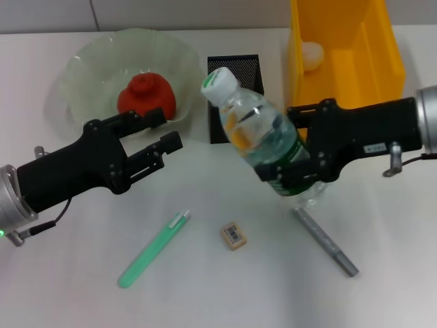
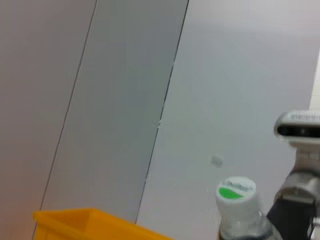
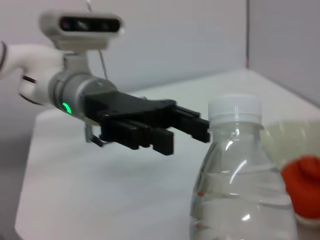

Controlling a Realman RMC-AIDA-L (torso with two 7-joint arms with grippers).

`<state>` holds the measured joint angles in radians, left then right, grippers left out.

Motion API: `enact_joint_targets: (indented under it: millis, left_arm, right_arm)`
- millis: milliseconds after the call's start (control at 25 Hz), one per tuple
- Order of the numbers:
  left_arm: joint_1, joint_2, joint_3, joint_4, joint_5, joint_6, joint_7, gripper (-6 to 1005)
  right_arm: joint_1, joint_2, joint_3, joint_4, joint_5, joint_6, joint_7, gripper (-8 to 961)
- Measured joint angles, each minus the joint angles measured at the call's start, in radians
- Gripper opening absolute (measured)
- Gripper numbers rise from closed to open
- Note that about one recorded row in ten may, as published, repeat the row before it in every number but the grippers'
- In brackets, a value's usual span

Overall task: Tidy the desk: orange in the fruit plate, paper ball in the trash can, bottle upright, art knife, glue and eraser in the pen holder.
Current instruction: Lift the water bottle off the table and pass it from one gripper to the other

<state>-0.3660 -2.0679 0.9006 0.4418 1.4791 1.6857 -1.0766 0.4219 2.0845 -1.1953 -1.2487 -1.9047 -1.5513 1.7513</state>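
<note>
Plastic, bright yellow and deep, makes up the rectangular trash can point(image 1: 355, 61) at the far right of the white desk point(image 1: 68, 287), and the small white crumpled paper ball point(image 1: 312, 56) is already lying inside it. Next in size, the pale green translucent fruit plate point(image 1: 82, 75) with its wavy rim is sitting far left, holding the lumpy red-orange orange point(image 1: 147, 96). Those two steps look finished.

The step in hand appears to be righting the bottle. The right gripper point(image 1: 300, 174) is clamping the lower body of the clear plastic water bottle point(image 1: 263, 137) at its dark green label, holding it tilted, white cap point(image 1: 218, 82) leaning toward the black mesh pen holder point(image 1: 235, 68) (which stands just behind it, between plate and bin). The next move likely calls for levelling the bottle and setting its base on bare desk, clear of the holder.

The left gripper point(image 1: 160, 140) is hovering just in front of the fruit plate with its fingers parted and nothing between them.

Smaller things are waiting on the near desk: a slim mint-green art knife point(image 1: 153, 249), a grey stick point(image 1: 326, 242) lying directly below the bottle (probably the glue, and in the way of a straight set-down), and the tiny beige eraser point(image 1: 233, 235) between them.
</note>
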Motion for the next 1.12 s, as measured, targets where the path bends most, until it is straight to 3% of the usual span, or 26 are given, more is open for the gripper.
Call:
enact_joint_targets:
  millis: [240,400,1120]
  left_arm:
    - [-0.013,-0.001,-0.001,0.000,-0.031,0.032,-0.025,523]
    - [-0.017,-0.001,-0.002,0.000,-0.038,0.033,-0.042,524]
    - [-0.008,-0.001,-0.001,0.000,-0.040,0.057,-0.041,525]
  right_arm:
    - [0.019,0.000,-0.003,0.192,0.136,0.021,-0.237,761]
    - [0.029,0.000,-0.008,0.256,0.161,0.033,-0.288,761]
    - [0.041,0.003,-0.006,0.350,0.218,0.032,-0.353,762]
